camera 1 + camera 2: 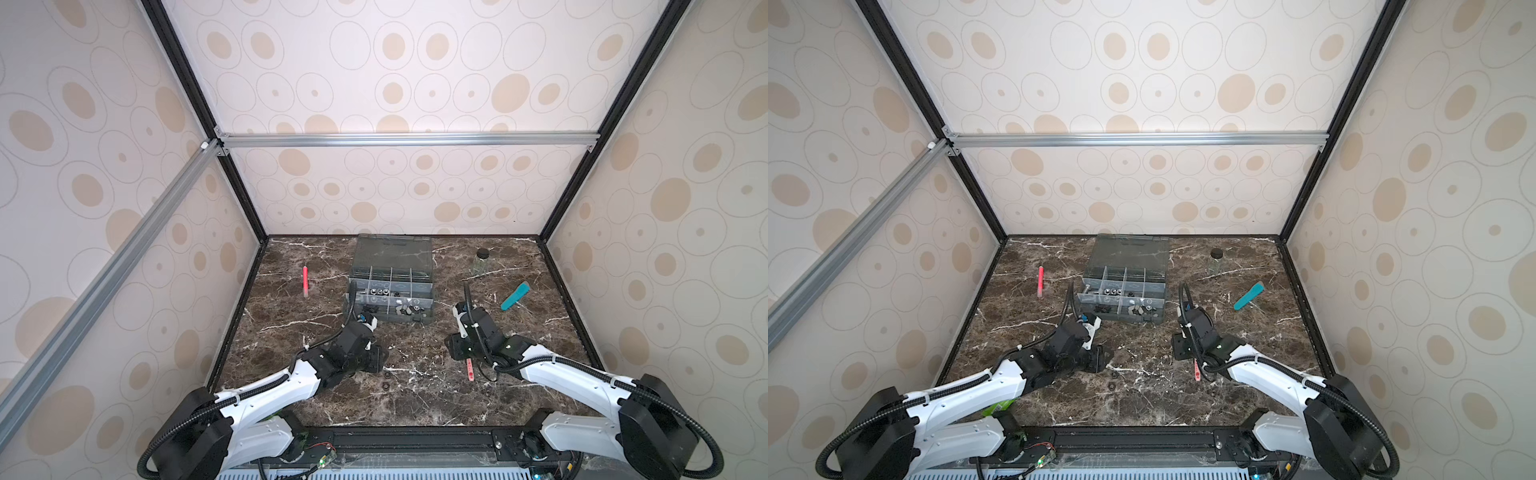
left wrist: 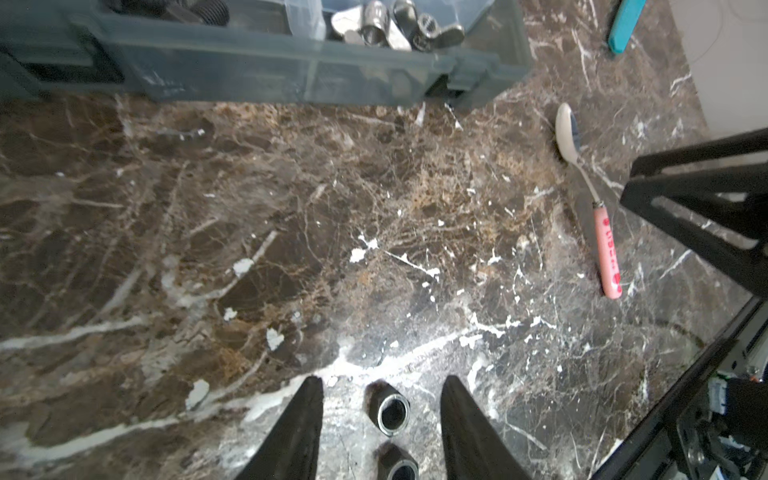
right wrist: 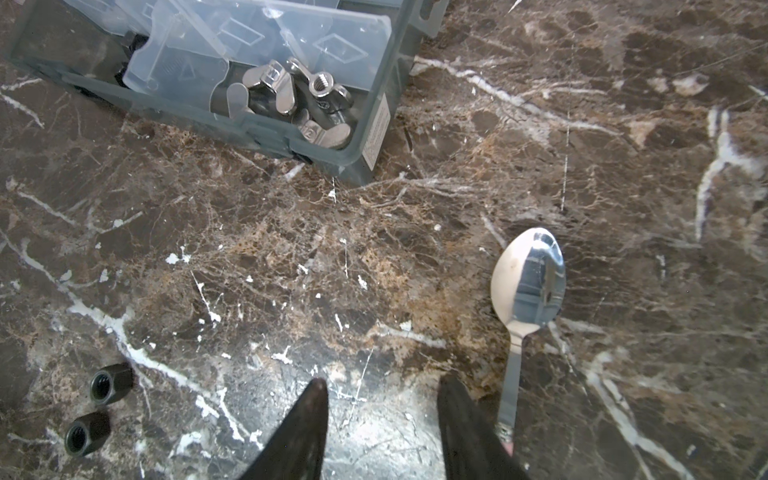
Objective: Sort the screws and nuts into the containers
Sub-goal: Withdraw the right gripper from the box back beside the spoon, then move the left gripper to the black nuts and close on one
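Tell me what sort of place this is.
Probably a robot test booth. Patterned panels on an aluminium frame wall in a marble-look tabletop. A left arm and a right arm are mounted at its front edge, and an open organizer box sits on it.

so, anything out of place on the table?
Yes. Two black nuts lie loose on the marble table, outside the organizer box. Both sit untouched near the open left claw. A pink-handled spoon, neither screw nor nut, lies beside the open, empty right claw. Nothing looks spilled or damaged.
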Available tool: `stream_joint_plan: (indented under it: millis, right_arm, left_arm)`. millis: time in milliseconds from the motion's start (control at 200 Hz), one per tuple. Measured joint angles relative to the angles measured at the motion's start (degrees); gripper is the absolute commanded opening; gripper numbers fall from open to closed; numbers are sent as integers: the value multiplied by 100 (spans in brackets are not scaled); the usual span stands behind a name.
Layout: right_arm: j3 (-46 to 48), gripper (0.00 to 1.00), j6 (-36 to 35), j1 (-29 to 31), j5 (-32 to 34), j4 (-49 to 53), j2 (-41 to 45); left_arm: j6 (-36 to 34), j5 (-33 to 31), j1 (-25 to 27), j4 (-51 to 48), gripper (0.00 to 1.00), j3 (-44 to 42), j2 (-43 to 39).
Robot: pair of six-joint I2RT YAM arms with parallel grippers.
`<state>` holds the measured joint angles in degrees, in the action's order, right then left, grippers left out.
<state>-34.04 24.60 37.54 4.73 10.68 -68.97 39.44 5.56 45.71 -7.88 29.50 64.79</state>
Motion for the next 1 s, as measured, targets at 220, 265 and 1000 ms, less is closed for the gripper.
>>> stream_joint_plan:
  millis: [220, 265, 1000]
  right_arm:
    - [24, 47, 2, 0, -2, -7, 0]
    - [24, 47, 4, 0, -2, -7, 0]
    - [162, 47, 72, 0, 13, -46, 61]
  left_arm:
    - [162, -188, 562, -378, 46, 0, 11]
    - [195, -229, 669, -468, 46, 0, 42]
    - [452, -485, 1537, -695, 38, 166, 1071]
